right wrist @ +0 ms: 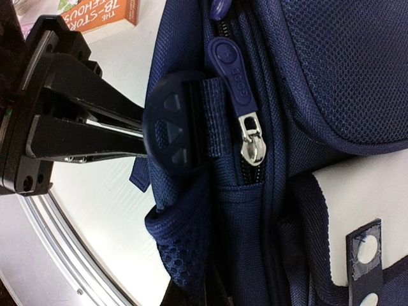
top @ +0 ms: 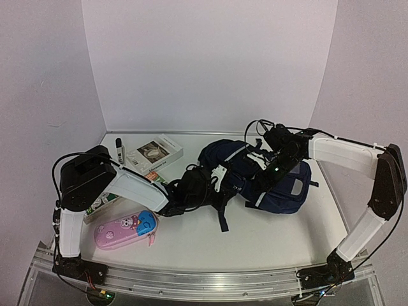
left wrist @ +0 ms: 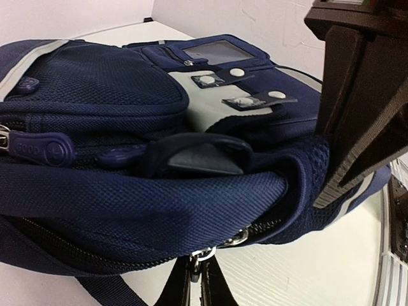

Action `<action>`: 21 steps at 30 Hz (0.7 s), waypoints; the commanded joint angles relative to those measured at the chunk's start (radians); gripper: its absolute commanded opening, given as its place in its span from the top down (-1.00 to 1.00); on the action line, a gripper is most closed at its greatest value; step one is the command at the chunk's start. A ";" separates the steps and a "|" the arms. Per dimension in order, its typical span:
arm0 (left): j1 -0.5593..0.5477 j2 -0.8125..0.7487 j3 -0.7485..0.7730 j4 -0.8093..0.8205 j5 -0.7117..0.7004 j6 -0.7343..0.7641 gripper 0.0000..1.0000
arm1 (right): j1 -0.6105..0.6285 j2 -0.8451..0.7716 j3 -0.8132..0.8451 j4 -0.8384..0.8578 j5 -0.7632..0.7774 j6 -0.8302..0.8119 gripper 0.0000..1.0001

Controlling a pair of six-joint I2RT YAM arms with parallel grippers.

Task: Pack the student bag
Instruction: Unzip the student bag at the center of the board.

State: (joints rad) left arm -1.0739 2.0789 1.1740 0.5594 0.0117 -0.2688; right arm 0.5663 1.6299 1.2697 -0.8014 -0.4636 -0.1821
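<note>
Navy rubber sits between my left jaws. They are closed, tips meeting on the rim of the round tab [right wrist: 173,127], a disc marked with three triangles. The tab hangs on a webbing loop beside a zip pull [right wrist: 233,60] with a metal link.

My right jaws are closed as well. The mesh pocket [right wrist: 182,245] is drawn into a point toward them. In the left wrist view that mesh bunches against their black fingers [left wrist: 347,83].

Tab and mesh both belong to the student bag [top: 290,191]. It lies on the white tabletop [top: 268,248], right of centre, between my two arms. A dark strap [top: 223,220] trails from it toward the near edge.

Left of the bag, around my left arm [top: 134,188]:
- a pink-and-blue pencil case [top: 124,229], nearest the front edge;
- an orange-covered book [right wrist: 95,11];
- a white box [top: 155,153], further back;
- a black marker [top: 119,150], lying just beside the box.
</note>
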 commanded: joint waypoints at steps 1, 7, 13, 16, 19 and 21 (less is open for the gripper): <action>0.002 -0.044 -0.013 0.001 -0.106 -0.040 1.00 | 0.005 -0.068 0.020 0.009 -0.012 -0.018 1.00; 0.002 -0.098 -0.063 -0.046 -0.158 -0.040 1.00 | 0.001 -0.089 0.002 -0.011 0.056 -0.054 1.00; 0.003 -0.141 -0.110 -0.090 -0.219 -0.028 0.99 | -0.033 -0.118 -0.031 -0.037 0.110 -0.113 1.00; 0.014 -0.158 -0.131 -0.101 -0.269 -0.046 1.00 | -0.055 -0.136 -0.065 -0.051 0.144 -0.165 1.00; 0.049 -0.184 -0.158 -0.115 -0.267 -0.091 0.99 | -0.109 -0.156 -0.109 -0.059 0.166 -0.220 1.00; 0.069 -0.200 -0.173 -0.119 -0.252 -0.102 1.00 | -0.153 -0.168 -0.139 -0.068 0.165 -0.269 1.00</action>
State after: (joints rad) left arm -1.0690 1.9529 1.0407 0.4965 -0.1648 -0.3206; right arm 0.5095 1.5292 1.1710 -0.8350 -0.3863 -0.3422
